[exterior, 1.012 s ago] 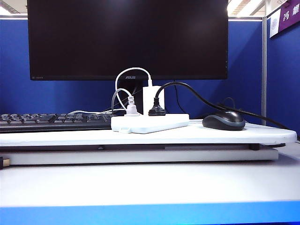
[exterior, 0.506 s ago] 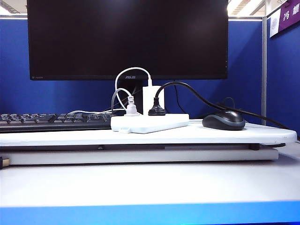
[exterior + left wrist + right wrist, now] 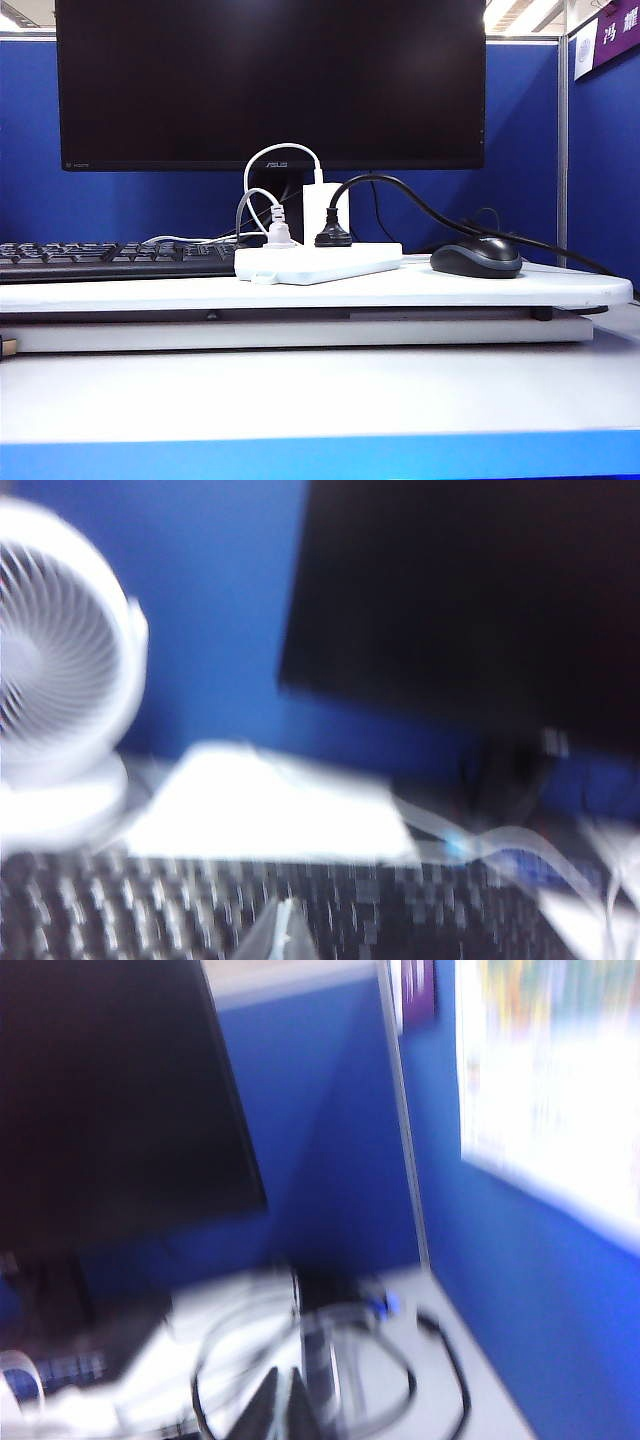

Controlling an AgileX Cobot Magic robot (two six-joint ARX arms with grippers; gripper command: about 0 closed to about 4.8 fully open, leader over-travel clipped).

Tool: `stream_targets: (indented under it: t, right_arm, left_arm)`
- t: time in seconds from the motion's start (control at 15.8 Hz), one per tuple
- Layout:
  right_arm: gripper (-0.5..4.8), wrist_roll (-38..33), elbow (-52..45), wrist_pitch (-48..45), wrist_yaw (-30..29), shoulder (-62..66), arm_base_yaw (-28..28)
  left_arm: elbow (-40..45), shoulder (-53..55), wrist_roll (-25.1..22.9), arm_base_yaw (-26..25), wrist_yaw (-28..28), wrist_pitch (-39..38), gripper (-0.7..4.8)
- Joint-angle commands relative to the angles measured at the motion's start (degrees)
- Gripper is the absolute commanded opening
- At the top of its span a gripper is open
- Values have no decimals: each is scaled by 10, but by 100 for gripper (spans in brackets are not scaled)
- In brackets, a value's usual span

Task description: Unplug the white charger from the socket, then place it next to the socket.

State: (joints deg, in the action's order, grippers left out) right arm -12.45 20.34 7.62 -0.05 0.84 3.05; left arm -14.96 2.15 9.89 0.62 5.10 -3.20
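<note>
Blue partition behind a white tabletop [image 3: 300,290]. Frame centre: charger [image 3: 314,210] stands plugged into socket [image 3: 318,262]. Left tool [image 3: 283,932] and right tool [image 3: 280,1405], blurred at wrist-view bottoms, both closed, empty.

Sitting in the socket [image 3: 318,262] are three plugs: one white charger [image 3: 317,208], one grey-white plug [image 3: 279,232], one black plug [image 3: 334,236]. Showing too: one monitor [image 3: 270,82], keyboard [image 3: 115,256], mouse [image 3: 477,257], and, blurrily, perhaps one fan [image 3: 62,670].
</note>
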Motion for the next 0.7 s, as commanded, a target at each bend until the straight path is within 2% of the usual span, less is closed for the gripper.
stream_targets:
  t: [0.06,0.25,0.38,0.44,0.57,0.7]
  right_arm:
    - [-2,3,62,-33,-1,57,1]
    - [-2,3,137,-78,-3,155,0]
    - [-2,3,192,-85,-33,225,0]
    - [-2,3,233,-88,-63,281,0]
    - [-2,3,300,-90,-126,369,0]
    - [-2,3,363,-90,-182,454,0]
  left_arm:
    - [-64,58,0,-1,7,9,-4]
    - [-147,158,-5,-1,-15,7,-4]
    - [-199,232,-10,-1,-52,7,-4]
    - [-243,295,-14,-1,-100,5,-4]
    - [-297,378,-13,-1,-144,5,-4]
    - [-349,456,-13,3,-219,1,-4]
